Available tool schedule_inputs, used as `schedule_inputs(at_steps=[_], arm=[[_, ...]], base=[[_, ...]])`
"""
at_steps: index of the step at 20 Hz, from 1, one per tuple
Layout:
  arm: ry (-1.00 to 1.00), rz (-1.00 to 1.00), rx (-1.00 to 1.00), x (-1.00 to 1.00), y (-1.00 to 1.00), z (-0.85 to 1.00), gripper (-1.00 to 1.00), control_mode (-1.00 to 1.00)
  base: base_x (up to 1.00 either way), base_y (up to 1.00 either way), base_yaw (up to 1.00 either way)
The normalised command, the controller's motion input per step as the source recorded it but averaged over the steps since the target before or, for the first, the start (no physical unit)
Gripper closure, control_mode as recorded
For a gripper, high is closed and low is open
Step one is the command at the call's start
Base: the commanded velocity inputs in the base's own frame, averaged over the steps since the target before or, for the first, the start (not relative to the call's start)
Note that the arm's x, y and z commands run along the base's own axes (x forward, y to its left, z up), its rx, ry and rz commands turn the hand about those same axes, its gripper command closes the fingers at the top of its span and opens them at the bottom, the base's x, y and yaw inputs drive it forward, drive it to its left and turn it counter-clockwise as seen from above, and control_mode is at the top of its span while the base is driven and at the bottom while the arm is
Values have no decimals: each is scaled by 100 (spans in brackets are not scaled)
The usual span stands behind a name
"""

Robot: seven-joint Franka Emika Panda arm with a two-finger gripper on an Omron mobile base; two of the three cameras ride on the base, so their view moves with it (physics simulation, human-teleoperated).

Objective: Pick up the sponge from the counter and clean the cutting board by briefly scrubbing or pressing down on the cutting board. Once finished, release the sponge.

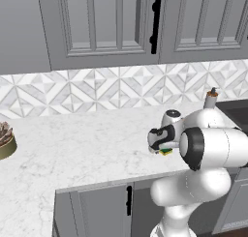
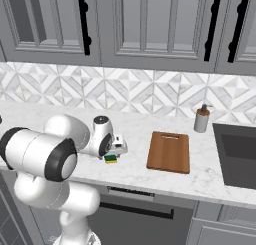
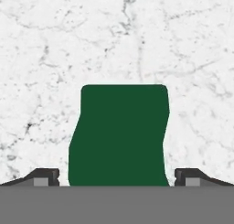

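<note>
The sponge point(image 3: 119, 134) lies dark-green side up on the white marble counter point(image 3: 45, 45). My gripper point(image 3: 118, 177) hangs straight over it, open, and its two dark fingertips point(image 3: 45, 176) stand apart from the sponge on either side. From the base, the gripper point(image 2: 116, 151) sits low over the sponge point(image 2: 111, 159), whose yellow edge peeks out under the hand. The reddish-brown cutting board point(image 2: 169, 151) lies flat on the counter point(image 2: 135, 176) a short way to the right of the sponge. In the left base view the arm hides most of the sponge point(image 1: 166, 152) below the gripper point(image 1: 159, 147).
A soap dispenser point(image 2: 202, 120) stands by the backsplash behind the board, with a dark sink point(image 2: 237, 154) at the far right. A potted plant point(image 1: 5, 141) sits at the counter's far left. Upper cabinets with black handles point(image 2: 84, 24) hang above. The counter's front edge runs close to the sponge.
</note>
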Motion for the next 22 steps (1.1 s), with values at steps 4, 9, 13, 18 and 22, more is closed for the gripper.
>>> schedule_inputs(at_steps=[4,9,13,18,22], arm=[[0,0,0,9,0,-23,100,-100],[0,0,0,0,0,-39,100,-100],[0,0,0,0,0,-18,100,-100],[-2,0,0,0,-24,17,100,-100],[-1,0,9,2,-81,42,100,-100]], base=[[0,0,0],[0,0,0],[0,0,0],[0,0,0],[0,0,0]])
